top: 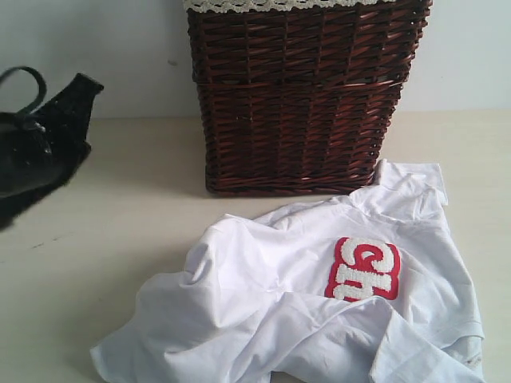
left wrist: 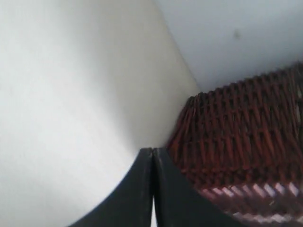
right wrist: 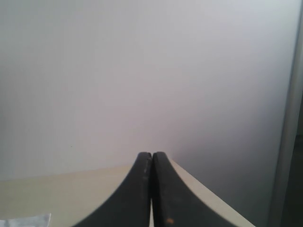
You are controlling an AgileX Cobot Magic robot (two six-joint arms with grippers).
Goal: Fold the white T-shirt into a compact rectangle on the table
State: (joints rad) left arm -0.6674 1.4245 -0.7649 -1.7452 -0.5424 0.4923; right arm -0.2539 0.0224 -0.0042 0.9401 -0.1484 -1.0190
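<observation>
A pale beige table (top: 96, 263) runs back to a plain grey-white wall (top: 96, 48).

The left gripper (left wrist: 152, 152) has its two black fingers pressed flat together, holding nothing. In its wrist view it points over bare tabletop toward a wicker basket (left wrist: 241, 137). The right gripper (right wrist: 152, 155) is likewise pressed together and empty, aimed at the wall above the table edge. In the exterior view the left arm (top: 40, 144) shows as a dark shape at the left edge of the frame, well apart from the cloth.

The dark brown basket (top: 303, 96), trimmed with cream lace (top: 279, 5), stands at upper centre. Just in front of it, filling the lower right of the frame, lies the white T-shirt (top: 263, 303), crumpled and creased, its red patch (top: 363, 270) facing up with part of the white lettering showing.

Judging by this, no fold has been made: the shirt needs spreading flat first, then folding.
</observation>
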